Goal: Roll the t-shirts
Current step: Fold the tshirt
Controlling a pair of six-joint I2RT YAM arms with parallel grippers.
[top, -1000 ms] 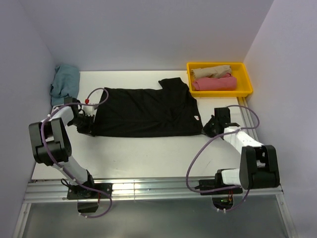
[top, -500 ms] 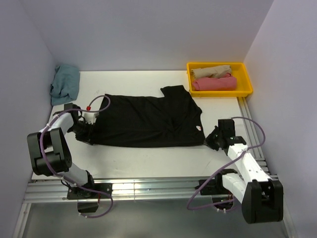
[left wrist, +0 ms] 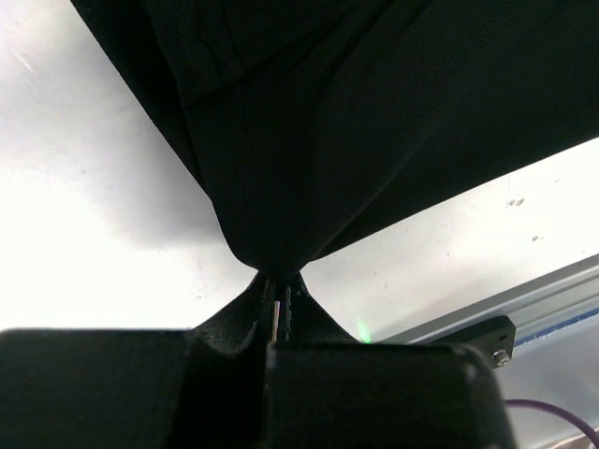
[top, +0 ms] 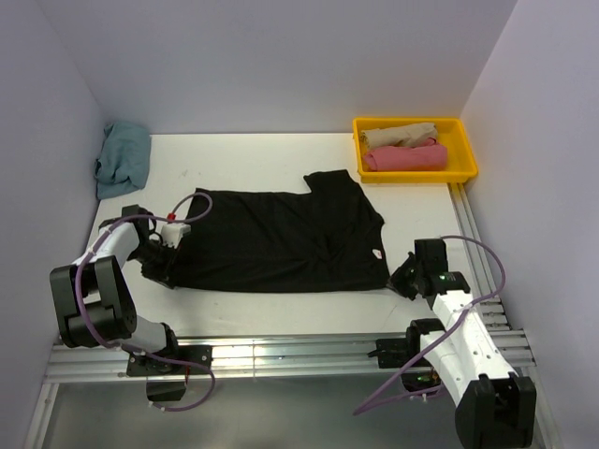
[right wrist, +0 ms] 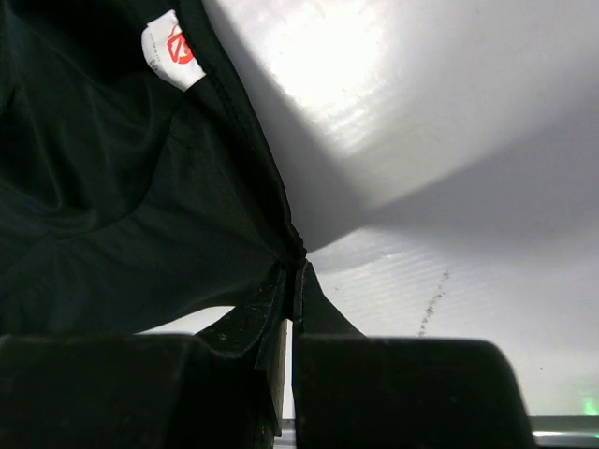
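**Both grippers pinching the black shirt's lower corners**

You've got the black t-shirt spread flat across the middle of the table, in the centre of the top view. One sleeve sticks up toward the upper right. Its white neck label sits at the shirt's right edge.

Left gripper: fingers closed tight on the cloth. The fabric bunches into a point at the tips, at the shirt's lower-left corner.

Right gripper: same, clamped on the dark hem at the lower-right corner, just below the label.

The yellow tray in the upper right holds a rolled pink shirt and, behind it, a beige shirt. They touch.

A teal shirt lies crumpled in the upper left of the top view, against the wall, apart from the black one.
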